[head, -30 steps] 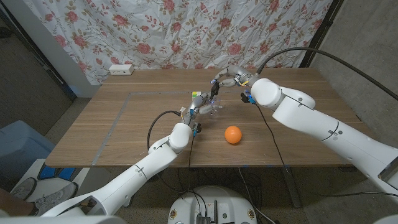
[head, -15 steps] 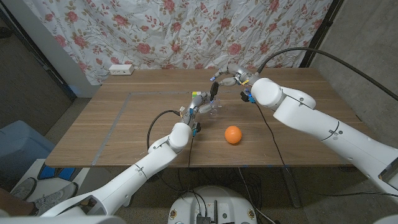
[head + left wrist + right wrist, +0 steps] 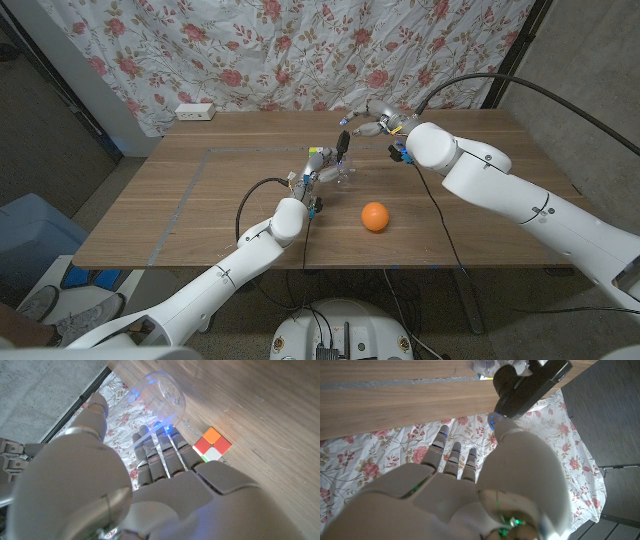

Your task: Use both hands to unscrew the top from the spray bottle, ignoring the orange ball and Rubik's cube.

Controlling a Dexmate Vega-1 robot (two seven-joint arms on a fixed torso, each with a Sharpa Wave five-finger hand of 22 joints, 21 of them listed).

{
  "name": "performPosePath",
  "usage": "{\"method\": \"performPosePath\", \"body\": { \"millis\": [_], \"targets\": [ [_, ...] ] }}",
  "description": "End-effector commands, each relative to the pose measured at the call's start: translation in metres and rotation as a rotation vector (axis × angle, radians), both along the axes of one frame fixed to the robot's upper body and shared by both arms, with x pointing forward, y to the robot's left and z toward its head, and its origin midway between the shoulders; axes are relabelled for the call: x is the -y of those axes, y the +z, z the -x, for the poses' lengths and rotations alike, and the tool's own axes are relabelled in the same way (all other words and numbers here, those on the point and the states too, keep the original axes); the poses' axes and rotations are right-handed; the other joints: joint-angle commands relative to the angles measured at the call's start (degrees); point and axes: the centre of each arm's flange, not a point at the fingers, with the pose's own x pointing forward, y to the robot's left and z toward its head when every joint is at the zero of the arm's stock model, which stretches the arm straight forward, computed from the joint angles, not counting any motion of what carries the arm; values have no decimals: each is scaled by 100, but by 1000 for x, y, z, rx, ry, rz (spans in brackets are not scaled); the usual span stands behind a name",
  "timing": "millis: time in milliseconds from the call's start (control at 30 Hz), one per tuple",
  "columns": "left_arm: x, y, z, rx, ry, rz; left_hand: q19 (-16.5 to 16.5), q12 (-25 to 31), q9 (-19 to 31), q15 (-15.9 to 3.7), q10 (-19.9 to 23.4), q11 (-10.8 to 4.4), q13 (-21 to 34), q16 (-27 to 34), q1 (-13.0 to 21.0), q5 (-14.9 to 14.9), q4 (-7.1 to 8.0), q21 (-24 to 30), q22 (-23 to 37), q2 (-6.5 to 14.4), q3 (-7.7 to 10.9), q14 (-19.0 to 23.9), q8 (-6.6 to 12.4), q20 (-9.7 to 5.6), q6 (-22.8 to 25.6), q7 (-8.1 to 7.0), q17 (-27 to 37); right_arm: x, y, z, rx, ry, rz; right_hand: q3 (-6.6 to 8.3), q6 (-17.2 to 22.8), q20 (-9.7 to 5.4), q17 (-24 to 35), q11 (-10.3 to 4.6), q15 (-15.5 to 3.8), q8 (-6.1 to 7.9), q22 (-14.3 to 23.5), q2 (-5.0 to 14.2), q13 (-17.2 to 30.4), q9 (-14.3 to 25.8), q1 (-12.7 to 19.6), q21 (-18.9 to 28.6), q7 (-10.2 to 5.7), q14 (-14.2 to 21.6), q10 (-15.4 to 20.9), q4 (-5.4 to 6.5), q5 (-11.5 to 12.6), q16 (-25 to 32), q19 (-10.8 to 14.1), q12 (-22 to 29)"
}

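Just beside the left hand's fingers [image 3: 318, 178] stands the Rubik's cube [image 3: 318, 155] (close on their far side). The orange ball [image 3: 374, 216] lies apart, nearer the robot. Bare surface [image 3: 200, 200] spreads wide beyond them; a white box [image 3: 195, 111] sits at its far edge.

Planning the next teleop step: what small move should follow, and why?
Probably move the open right hand away from the black spray top before turning it again, since the left hand holds the clear bottle and the top looks still on it in the head view.
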Motion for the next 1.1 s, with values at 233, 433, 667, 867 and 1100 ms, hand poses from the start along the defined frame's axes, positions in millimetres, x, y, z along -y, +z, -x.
{"method": "performPosePath", "body": {
  "millis": [233, 433, 667, 867, 1100],
  "targets": [
    [-5, 1, 1, 13, 1, 9, 33, 23, 18, -291, 137, -75, 25, 16, -984, -22, 376, 12, 26, 1016, 423, 51, 30, 6, 339, 82, 32, 15, 8, 16, 20, -58, -28, -440, -156, 93, 6, 273, 183, -175, 28, -6, 20, -62, -922, 41, 127, 65, -48, 307, -169, 42, 175, -14],
    [-5, -1, 3, 16, -2, 15, 34, 21, 17, -295, 137, -69, 27, 13, -989, -22, 377, 13, 26, 1018, 429, 47, 26, 7, 340, 85, 33, 19, 3, 21, 49, -56, -53, -636, -215, 147, -15, 350, 195, -215, 30, -77, 19, -66, -1362, 71, 388, 212, 41, 405, -197, 67, 329, 12],
    [-6, -5, 4, 14, -2, 20, 33, 19, 17, -294, 137, -79, 29, 12, -995, -23, 378, 12, 26, 1016, 433, 48, 24, 6, 345, 86, 34, 22, -1, 24, 60, -55, -39, -858, -315, 229, -40, 447, 269, -272, 34, -168, 19, -66, -1895, 71, 565, 271, 76, 553, -261, 50, 429, 11],
    [-9, -6, 5, 14, -2, 22, 34, 18, 16, -290, 141, -84, 31, 13, -1005, -25, 385, 13, 27, 1023, 436, 46, 20, 4, 344, 81, 40, 22, -5, 29, 71, -70, -27, -978, -367, 256, -58, 499, 336, -304, 35, -207, 19, -65, -2211, 70, 750, 334, 99, 635, -306, 47, 495, 11],
    [-11, -7, 5, 7, 0, 21, 34, 17, 16, -294, 145, -71, 32, 14, -1006, -25, 382, 12, 27, 1024, 442, 47, 16, 4, 345, 80, 42, 16, -9, 35, 73, -104, -7, -1159, -447, 282, -80, 643, 458, -352, 38, -261, 19, -57, -2725, 36, 963, 367, 98, 786, -367, 16, 483, 2]
  ]
}}
